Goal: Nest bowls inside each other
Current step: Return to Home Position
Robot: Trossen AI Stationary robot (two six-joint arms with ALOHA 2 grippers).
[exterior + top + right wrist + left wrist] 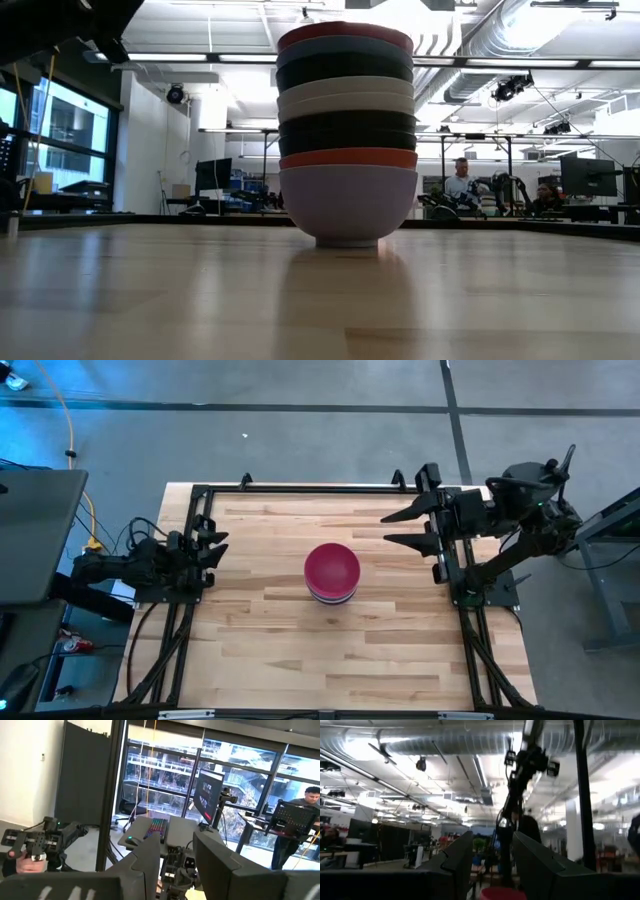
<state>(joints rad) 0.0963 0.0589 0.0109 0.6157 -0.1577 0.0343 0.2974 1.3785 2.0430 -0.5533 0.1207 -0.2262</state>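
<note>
Stack: your bowls (332, 572) stood nested in one upright pile near the middle of the bench (270, 650), well apart from both arms.
Bottom of stack: the lavender bowl (347, 205) sat on the bench, with the red bowl (347, 158) showing only its rim just above it.
Middle of stack: a black band (347, 133), then two white rims (345, 100), then another black bowl (345, 68). You could not tell whether the lower band was one bowl or two.
Top of stack: the light blue bowl (345, 46) lay under the magenta bowl (332, 565).
Left jaws: on your left arm (150, 565) at the bench's left edge, parted, holding nothing, facing the stack.
Right jaws: on your right arm (500, 510) near the right rear corner, parted, empty.
Room: a person (460, 185) sat far beyond the bench.
</note>
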